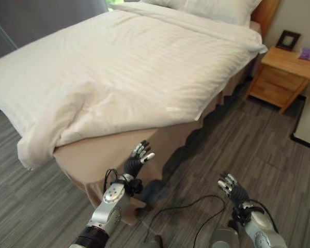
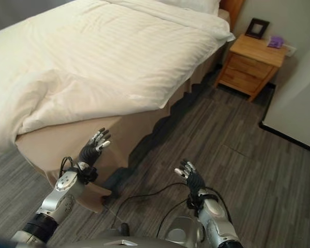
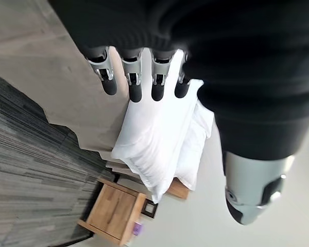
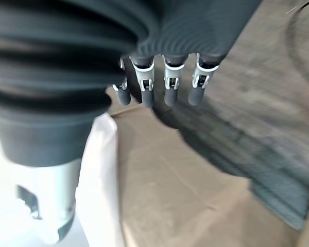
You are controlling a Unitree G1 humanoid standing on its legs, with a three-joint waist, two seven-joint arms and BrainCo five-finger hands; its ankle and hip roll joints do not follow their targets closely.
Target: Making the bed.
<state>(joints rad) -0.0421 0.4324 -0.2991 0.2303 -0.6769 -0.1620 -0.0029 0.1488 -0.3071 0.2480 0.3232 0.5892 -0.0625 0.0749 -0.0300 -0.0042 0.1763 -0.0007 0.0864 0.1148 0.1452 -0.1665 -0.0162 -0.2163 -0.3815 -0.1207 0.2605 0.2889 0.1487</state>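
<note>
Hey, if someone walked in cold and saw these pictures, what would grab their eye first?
The big bed with its white duvet, whose near corner is rumpled and folded back, baring the tan bed skirt. Next, the left hand raised with straight fingers before that corner, and the right hand open over the grey wood floor. A wooden nightstand stands by the head of the bed.

Two head cameras look down at the bed (image 1: 134,67) and nightstand (image 1: 281,75); each wrist camera looks closely past its own fingers toward the bed.
</note>
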